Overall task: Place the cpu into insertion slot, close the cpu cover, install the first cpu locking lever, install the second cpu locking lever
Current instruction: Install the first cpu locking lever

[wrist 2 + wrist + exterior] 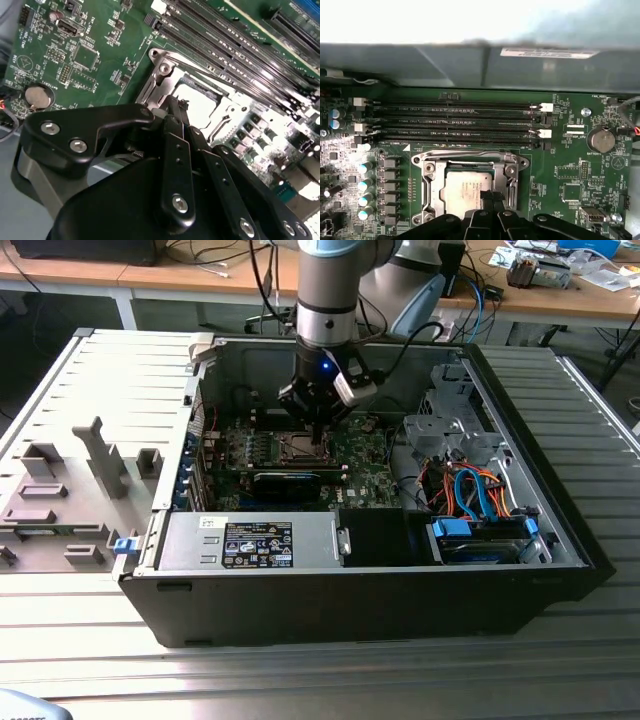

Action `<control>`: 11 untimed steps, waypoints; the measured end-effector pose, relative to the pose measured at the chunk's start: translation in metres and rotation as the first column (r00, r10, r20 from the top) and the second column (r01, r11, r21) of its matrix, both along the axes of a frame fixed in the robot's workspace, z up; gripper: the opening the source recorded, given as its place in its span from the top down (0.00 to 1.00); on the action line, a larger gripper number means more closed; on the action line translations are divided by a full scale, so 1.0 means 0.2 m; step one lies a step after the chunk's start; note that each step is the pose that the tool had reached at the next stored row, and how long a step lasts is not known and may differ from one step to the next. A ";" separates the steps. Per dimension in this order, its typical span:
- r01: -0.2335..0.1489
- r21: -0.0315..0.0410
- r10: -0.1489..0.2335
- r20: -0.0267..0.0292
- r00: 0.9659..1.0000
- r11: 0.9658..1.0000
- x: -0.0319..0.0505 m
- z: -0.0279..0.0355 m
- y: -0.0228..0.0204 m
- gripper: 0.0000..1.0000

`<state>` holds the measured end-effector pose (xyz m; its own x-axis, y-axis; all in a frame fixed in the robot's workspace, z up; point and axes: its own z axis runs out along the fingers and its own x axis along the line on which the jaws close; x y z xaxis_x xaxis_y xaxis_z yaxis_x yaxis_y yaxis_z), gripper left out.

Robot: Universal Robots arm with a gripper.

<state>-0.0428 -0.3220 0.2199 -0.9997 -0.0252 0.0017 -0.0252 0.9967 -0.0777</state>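
Note:
The cpu point(460, 189), a dull silver square, lies flat in the insertion slot point(303, 448) on the green motherboard point(570, 165). The cpu cover point(433, 182), a silvery metal frame, lies down around the chip, whose top shows through its window. In the second wrist view the cpu point(197, 102) and the cover's corner point(160, 75) sit just beyond the black fingers. My gripper point(488, 196) hangs straight over the socket's edge, shut, its fingertips pressed together with nothing seen between them. The gripper point(318, 430) reaches down into the open computer case. I cannot tell how the locking levers stand.
Several long black memory slots point(455, 125) run beside the socket, and a coin battery point(600, 140) lies on the board. In the exterior view, a power supply point(250, 540) fills the case's near side and a drive cage with orange and blue cables point(470, 490) stands at the right.

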 end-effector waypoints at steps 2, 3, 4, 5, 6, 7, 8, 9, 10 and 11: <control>0.002 0.000 -0.002 0.000 1.000 1.000 -0.001 0.065 0.000 0.89; 0.002 0.000 -0.002 0.000 1.000 1.000 -0.001 0.091 0.000 0.89; 0.002 0.000 -0.002 0.000 1.000 1.000 -0.001 0.113 0.000 0.89; 0.002 0.000 -0.002 0.000 1.000 1.000 -0.001 0.114 0.000 0.89; 0.002 0.000 -0.002 0.000 1.000 1.000 -0.001 0.114 0.000 0.89; 0.002 0.000 -0.002 0.000 1.000 1.000 -0.001 0.114 0.000 0.89; 0.002 0.000 -0.002 0.000 1.000 1.000 -0.001 0.115 0.000 0.89; 0.002 0.000 -0.002 0.000 1.000 1.000 -0.001 0.115 0.000 0.89; 0.002 0.000 -0.002 0.000 1.000 1.000 -0.001 0.116 0.000 0.89; 0.002 0.000 -0.002 0.000 1.000 1.000 -0.001 0.116 0.000 0.89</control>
<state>-0.0430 -0.3220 0.2432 -0.9997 -0.0232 0.0014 -0.0233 0.9967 -0.0777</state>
